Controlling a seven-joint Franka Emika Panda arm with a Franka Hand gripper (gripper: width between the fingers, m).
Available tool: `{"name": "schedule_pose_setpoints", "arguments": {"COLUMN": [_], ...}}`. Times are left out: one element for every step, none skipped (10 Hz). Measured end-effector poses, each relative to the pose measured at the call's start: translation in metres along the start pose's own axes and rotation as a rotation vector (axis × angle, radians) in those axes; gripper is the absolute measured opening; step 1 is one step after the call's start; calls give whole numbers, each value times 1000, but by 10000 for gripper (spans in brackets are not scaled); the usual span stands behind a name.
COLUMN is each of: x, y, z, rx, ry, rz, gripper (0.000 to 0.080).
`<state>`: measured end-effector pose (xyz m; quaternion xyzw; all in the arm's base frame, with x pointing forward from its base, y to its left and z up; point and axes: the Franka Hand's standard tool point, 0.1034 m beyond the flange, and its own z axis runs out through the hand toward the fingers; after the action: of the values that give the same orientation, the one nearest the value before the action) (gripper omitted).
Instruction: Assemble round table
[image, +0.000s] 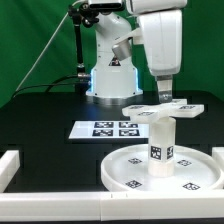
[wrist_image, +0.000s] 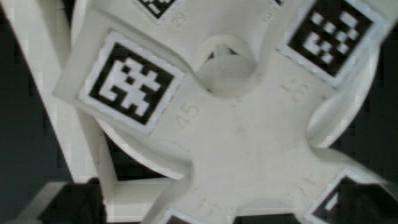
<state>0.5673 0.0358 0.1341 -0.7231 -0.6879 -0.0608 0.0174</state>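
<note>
Cross-shaped piece partly off-frame

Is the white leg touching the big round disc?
Touching. The exterior view shows the leg standing upright on the round disc, with no gap under its base.

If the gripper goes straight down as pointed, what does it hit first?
Most likely the cross-shaped piece, perched on the upright leg standing in the round disc. The open gripper hangs directly over it; the gap between them is hard to judge.
</note>
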Motion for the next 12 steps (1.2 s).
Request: {"name": "schedule_pose_setpoints", "arguments": {"x": [-1,-1,-3,-4,-4,-5,-6,-6,-5,-5,-5,-5], "y": [-1,-1,-3,-5,-6,-7,-9,-9,-10,-9,-8,-9], "z": [1,1,3,4,5,9,12,14,16,18,19,21], "rx": [3,5,9,13,16,22,28,31,34,36,37,40], "ry": [-9,-17,-19,-19,-19,-18,-18,-18,-17,-17,-21,-23], "rz": [-96,-150,-182,-170,-168,-165,-158,-152,-144,-134,-133,-127], "gripper": [649,649,649,649,649,649,649,649,649,649,649,649]}}
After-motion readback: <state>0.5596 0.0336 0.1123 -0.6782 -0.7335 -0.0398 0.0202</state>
